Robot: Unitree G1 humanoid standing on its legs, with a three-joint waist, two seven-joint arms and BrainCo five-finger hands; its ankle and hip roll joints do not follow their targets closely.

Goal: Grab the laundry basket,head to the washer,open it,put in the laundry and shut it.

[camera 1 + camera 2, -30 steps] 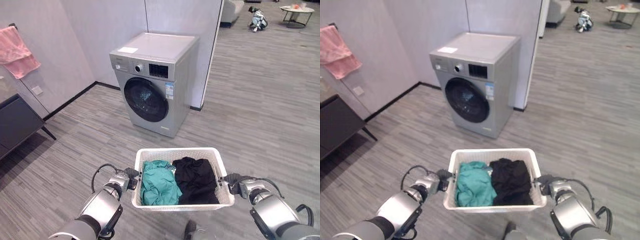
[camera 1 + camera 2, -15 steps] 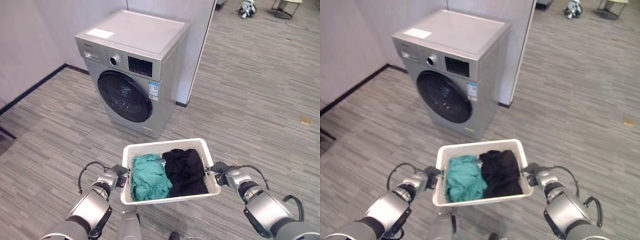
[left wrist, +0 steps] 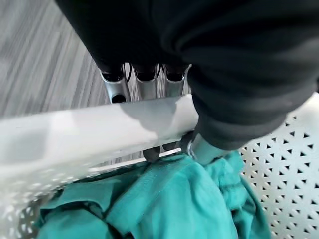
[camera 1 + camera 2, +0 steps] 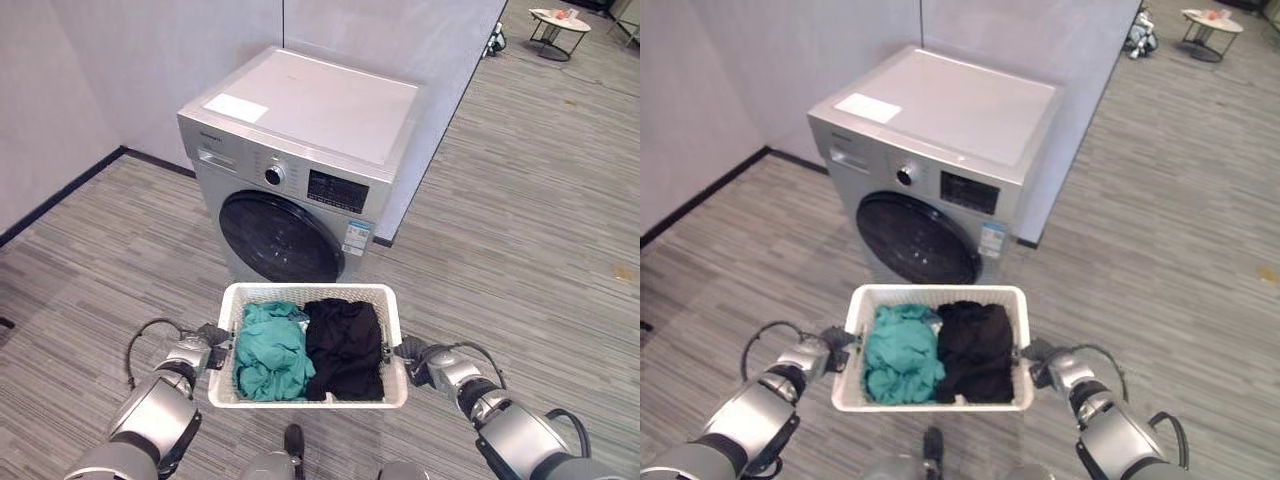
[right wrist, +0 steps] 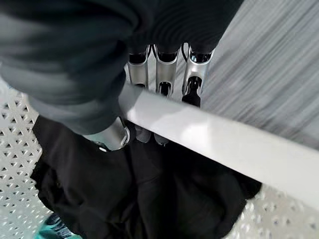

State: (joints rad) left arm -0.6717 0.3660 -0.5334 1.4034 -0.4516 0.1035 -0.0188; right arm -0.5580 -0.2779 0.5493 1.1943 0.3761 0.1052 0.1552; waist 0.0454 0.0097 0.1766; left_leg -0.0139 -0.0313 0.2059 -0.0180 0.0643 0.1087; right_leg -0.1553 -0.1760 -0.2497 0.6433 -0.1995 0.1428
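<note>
Basket [image 4: 232, 302] before washer [image 4: 300, 160]; laundry [image 4: 345, 345] in basket.

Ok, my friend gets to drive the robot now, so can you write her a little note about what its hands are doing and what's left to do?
Left hand: fingers curled round the left rim of the white laundry basket.
Right hand: fingers and thumb curled round the right rim.
The basket is held off the floor between both hands, right in front of the silver washing machine. Inside lie a teal garment on the left and a black garment on the right.
Done: basket grabbed and carried to the washer.
Left: the round dark door is closed, so open it, put both garments in, then shut it.
</note>
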